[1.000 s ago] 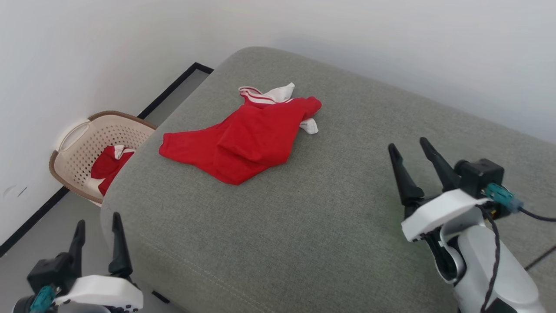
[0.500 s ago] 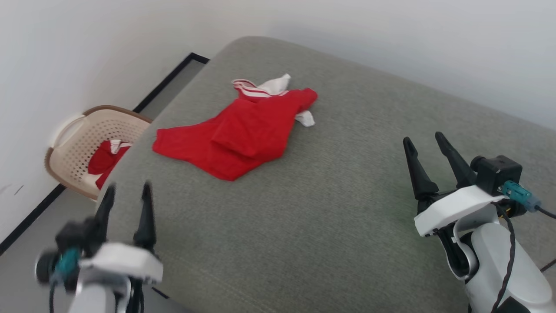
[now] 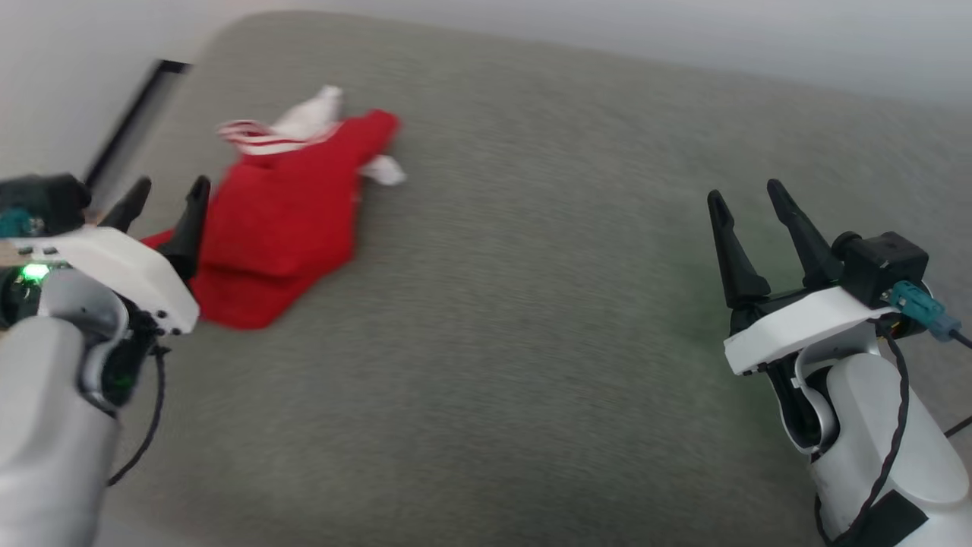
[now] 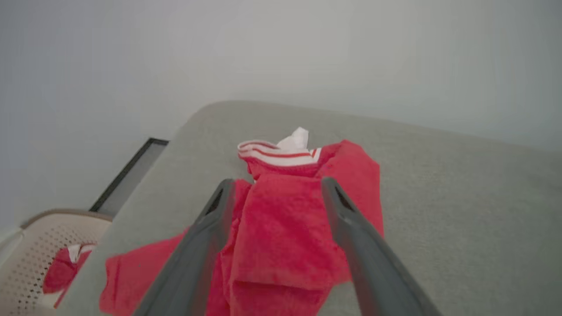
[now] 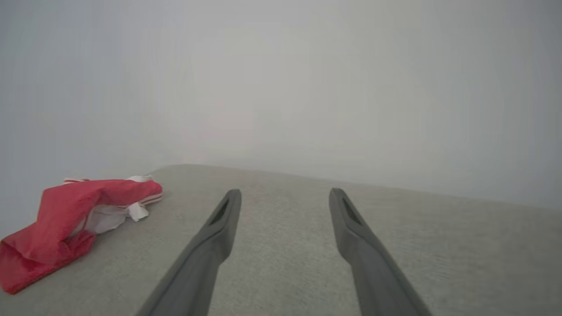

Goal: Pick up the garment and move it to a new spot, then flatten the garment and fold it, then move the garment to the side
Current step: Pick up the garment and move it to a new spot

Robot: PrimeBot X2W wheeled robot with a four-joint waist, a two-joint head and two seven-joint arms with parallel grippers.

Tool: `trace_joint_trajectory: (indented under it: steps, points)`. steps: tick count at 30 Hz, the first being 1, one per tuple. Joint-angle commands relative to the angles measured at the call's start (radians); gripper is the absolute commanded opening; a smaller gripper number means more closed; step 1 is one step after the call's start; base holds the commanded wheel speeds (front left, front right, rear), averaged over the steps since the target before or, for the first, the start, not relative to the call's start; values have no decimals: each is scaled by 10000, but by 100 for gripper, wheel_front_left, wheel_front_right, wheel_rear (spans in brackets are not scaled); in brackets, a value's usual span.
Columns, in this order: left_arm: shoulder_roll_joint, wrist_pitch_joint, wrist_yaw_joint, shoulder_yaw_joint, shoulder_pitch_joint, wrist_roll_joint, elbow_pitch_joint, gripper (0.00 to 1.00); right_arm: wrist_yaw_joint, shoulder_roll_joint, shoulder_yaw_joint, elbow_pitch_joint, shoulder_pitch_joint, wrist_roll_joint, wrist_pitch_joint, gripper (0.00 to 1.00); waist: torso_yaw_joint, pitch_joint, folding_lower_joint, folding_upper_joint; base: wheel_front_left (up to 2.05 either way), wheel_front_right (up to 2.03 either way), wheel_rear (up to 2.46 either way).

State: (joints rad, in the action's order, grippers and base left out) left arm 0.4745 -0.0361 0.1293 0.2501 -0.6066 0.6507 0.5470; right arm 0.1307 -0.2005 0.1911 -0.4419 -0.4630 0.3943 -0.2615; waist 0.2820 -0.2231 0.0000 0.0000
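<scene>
Head view, blurred: garment (image 3: 288, 220) lies crumpled on grey cushion (image 3: 531, 319), toward its far left corner, striped trim and white lining at the far end. Left gripper (image 3: 171, 184) hovers at the garment's near-left edge, fingers spread wide, nothing between them; left wrist view frames the red cloth between both fingers, so the aim looks set for a pinch on the bunched middle. Right gripper (image 3: 744, 191) hangs well apart over bare cushion, fingers likewise spread and empty, probably held clear until flattening needs it. Pickup not yet made
</scene>
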Motion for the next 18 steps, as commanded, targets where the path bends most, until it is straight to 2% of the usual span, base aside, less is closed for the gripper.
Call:
trace_joint_trajectory:
  steps: [1,4,10,14,18]
  points:
    - [124,-348,18,240,-116,365,47,100,2,18,-50,50,-92,-51,-43,100,-841,-670,0,0,0,0,0]
    - [971,-1570,-1,870,-366,1731,220,100,2,151,-139,122,-133,-75,-43,100,-1336,-936,0,0,0,0,0]
    - [1944,-3241,-1,1928,-723,3318,702,100,2,316,-281,336,-219,-186,-43,100,-2001,-1445,0,0,0,0,0]
    - [2176,-3616,0,2394,-916,3731,1177,100,2,395,-304,406,-303,-245,-43,100,-2322,-1788,0,0,0,0,0]
    - [2141,-3808,0,2696,-1080,4103,1638,100,2,421,-338,515,-426,-296,-43,100,-2526,-2072,0,0,0,0,0]
